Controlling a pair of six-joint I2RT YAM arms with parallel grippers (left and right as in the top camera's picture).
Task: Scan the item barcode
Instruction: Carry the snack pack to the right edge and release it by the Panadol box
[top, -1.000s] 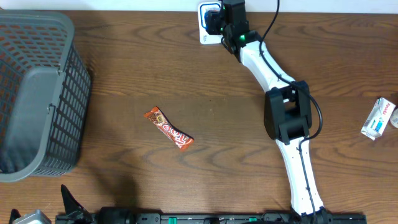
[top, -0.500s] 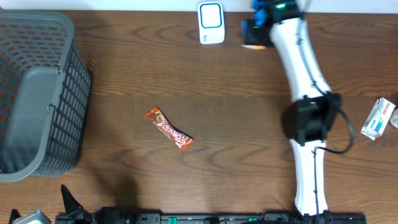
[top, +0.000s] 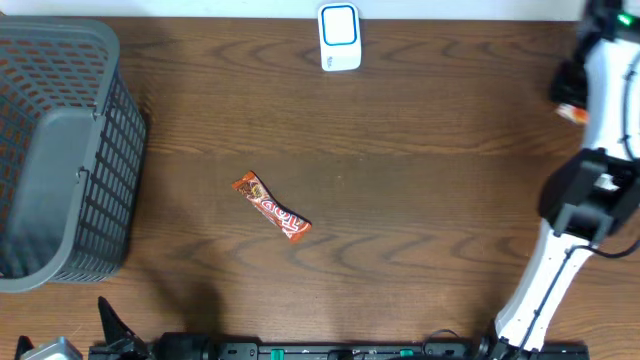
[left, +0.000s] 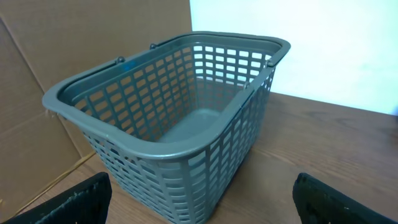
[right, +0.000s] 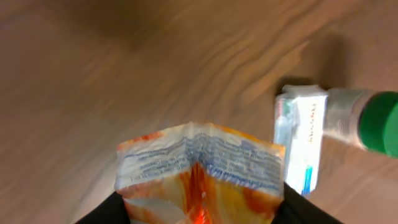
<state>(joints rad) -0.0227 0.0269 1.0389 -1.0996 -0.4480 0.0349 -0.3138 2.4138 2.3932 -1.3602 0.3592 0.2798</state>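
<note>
My right gripper (top: 568, 92) hangs over the table's far right side, shut on an orange and white snack packet (top: 573, 114). In the right wrist view the packet (right: 202, 168) stands up between the black fingers (right: 298, 208), its printed back seam facing the camera; I can make out no barcode in the blur. The white scanner (top: 339, 37) with a blue-framed window stands at the back centre, far left of that gripper. My left gripper (left: 199, 208) is open and holds nothing, facing the grey basket (left: 180, 118).
The grey basket (top: 60, 150) fills the left side. A red candy bar (top: 271, 207) lies mid-table. A white and blue carton (right: 301, 137) and a green-capped bottle (right: 364, 121) lie just beyond the held packet.
The right arm has swung with the packet from beside the scanner at the back centre to the far right of the table. The left gripper has stayed still.
</note>
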